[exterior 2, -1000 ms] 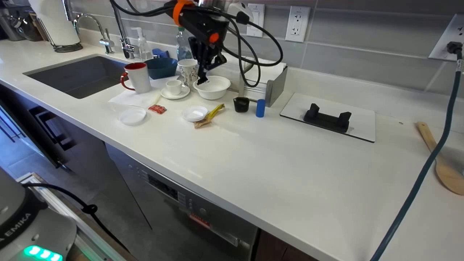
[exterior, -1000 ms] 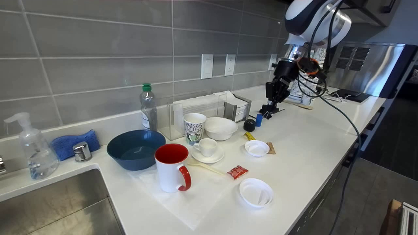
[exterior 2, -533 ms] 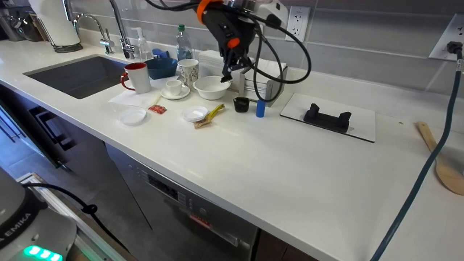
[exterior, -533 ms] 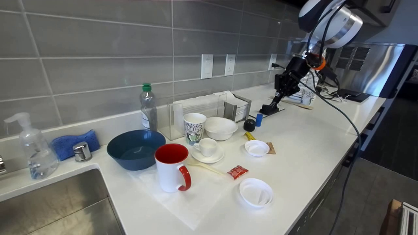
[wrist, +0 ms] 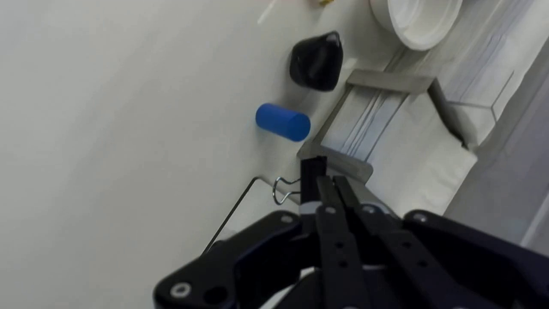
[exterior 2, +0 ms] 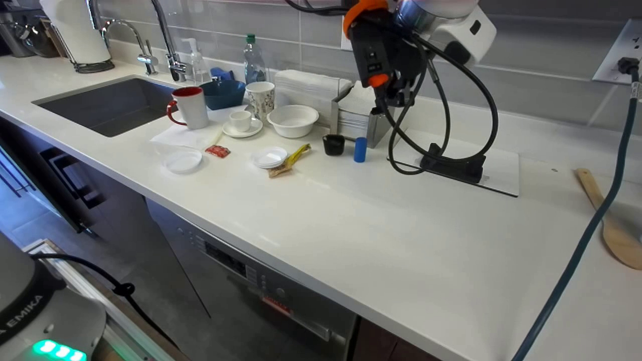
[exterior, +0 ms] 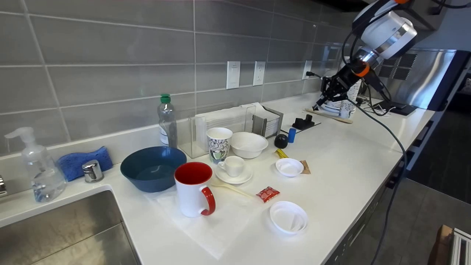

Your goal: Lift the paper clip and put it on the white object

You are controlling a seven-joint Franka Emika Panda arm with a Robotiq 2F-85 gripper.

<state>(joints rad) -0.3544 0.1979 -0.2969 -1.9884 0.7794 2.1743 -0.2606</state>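
Counter edge [exterior 2: 251,248] far from held clip [wrist: 309,183]

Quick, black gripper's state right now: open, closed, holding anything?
Black two-finger gripper: closed, holding the small black clip with a looped silver wire handle.

Faint glare on the white counter [exterior 2: 381,240], wrist view dimmer
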